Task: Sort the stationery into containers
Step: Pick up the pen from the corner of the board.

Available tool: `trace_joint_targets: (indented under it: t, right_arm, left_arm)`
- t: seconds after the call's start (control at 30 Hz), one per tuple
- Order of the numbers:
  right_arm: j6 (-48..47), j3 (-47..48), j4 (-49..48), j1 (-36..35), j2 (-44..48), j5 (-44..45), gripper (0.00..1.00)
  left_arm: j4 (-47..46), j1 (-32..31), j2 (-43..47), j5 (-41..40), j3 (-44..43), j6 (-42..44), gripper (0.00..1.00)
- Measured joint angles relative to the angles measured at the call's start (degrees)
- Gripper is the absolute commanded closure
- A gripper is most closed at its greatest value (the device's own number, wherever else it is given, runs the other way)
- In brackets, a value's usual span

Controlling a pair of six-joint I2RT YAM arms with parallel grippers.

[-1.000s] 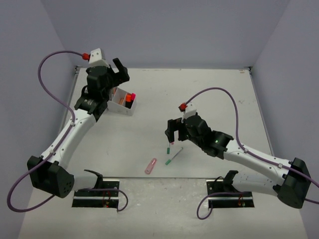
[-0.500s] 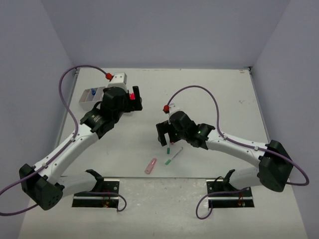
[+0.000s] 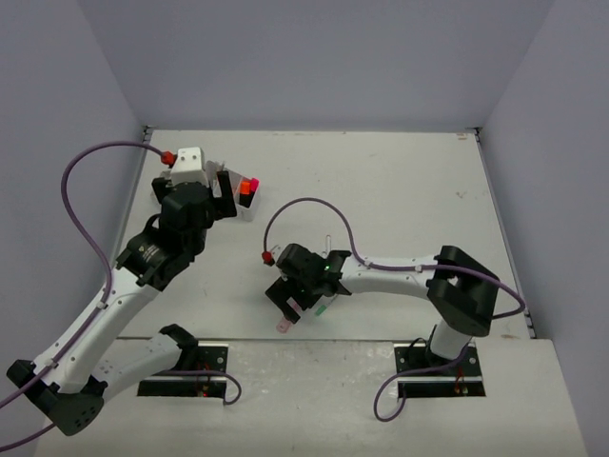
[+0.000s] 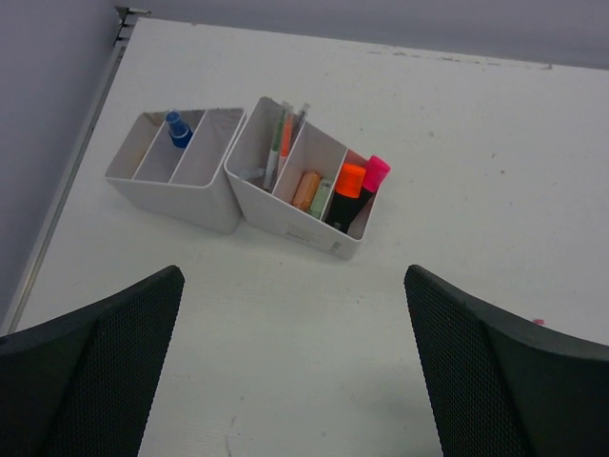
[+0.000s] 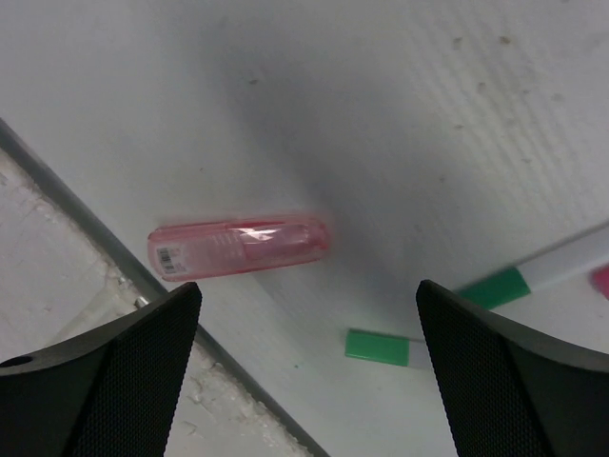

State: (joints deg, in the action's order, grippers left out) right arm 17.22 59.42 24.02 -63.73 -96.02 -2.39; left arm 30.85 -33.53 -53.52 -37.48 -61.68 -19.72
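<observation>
Two white containers [image 4: 202, 198] stand side by side at the back left. One holds a blue-capped bottle [image 4: 177, 129]. The other holds thin pens [image 4: 281, 143], tan erasers [image 4: 306, 189] and orange and pink highlighters [image 4: 350, 187]. My left gripper [image 4: 295, 381] hangs open and empty just in front of them; it is also seen from above as the left gripper [image 3: 226, 190]. Near the front edge lies a pink translucent marker [image 5: 238, 248] beside two green-capped pens [image 5: 381, 347]. My right gripper [image 5: 306, 362] is open above them, the marker just ahead of its left fingertip.
The table's front edge seam [image 5: 95, 238] runs right beside the pink marker [image 3: 284, 324]. The left arm hides most of the containers [image 3: 245, 208] from above. The green pens [image 3: 321, 309] lie just right of the right gripper [image 3: 288, 303].
The right gripper has swung left and toward the front edge, from over the green pens to over the pink marker. The left gripper drew back slightly from the containers.
</observation>
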Motion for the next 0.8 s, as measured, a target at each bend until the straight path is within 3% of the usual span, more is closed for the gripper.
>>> trace_joint_targets:
  t: [0.2,0.5,0.8]
  right_arm:
    - [2.47,5.19,3.39,-5.14,-5.46,2.71,0.05]
    - [19.45,7.84,7.99,-5.74,-5.47,14.24,0.06]
    - [35.07,5.25,7.76,-7.13,-0.83,19.33,0.2]
  left_arm:
    - [0.35,0.01,0.57,-0.62,1.79,0.82,0.0]
    - [0.5,0.01,2.79,2.53,5.12,0.8,0.0]
    - [0.34,0.01,6.76,4.35,11.92,0.78,0.0]
